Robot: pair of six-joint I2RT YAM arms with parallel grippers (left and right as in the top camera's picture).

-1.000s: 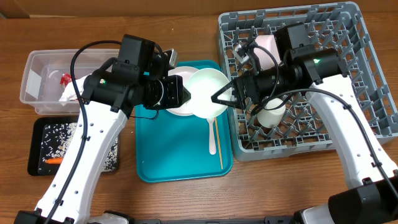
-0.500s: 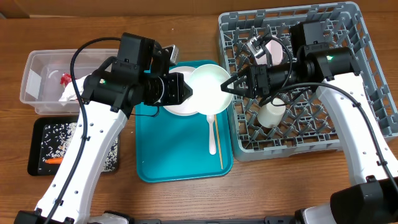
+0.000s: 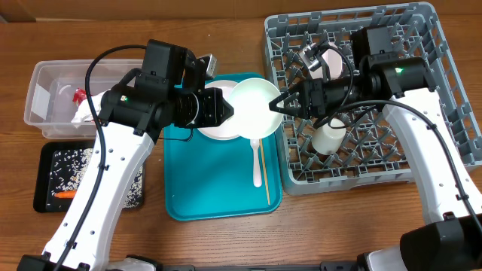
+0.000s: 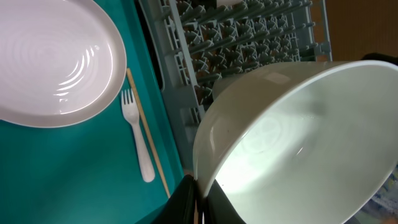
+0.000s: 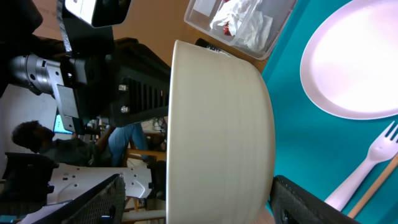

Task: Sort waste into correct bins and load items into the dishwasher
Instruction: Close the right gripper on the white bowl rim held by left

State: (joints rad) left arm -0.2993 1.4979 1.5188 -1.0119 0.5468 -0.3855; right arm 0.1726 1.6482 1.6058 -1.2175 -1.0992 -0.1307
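Note:
A white bowl [image 3: 254,111] hangs tilted on its side over the right edge of the teal tray [image 3: 211,188]. My left gripper [image 3: 228,111] is shut on its left rim; in the left wrist view the gripper [image 4: 200,196] pinches the thin rim of the bowl [image 4: 298,137]. My right gripper [image 3: 277,105] stands open at the bowl's right side. In the right wrist view that gripper [image 5: 205,205] straddles the bowl [image 5: 217,137], with a gap at one finger. A white plate [image 3: 215,129], fork [image 3: 257,162] and wooden stick [image 3: 264,173] lie on the tray.
The grey dish rack [image 3: 444,113] at the right holds a small cup [image 3: 329,138] and another bowl [image 3: 324,54]. The clear tub [image 3: 45,94] at the left holds a red wrapper [image 3: 78,94] and napkins [image 3: 83,111]. The black tray [image 3: 45,181] holds scraps and a carrot [image 3: 64,194].
My right arm has shifted right and up, and its jaws have narrowed around the bowl's right side. The left gripper has kept its hold and the bowl has risen slightly.

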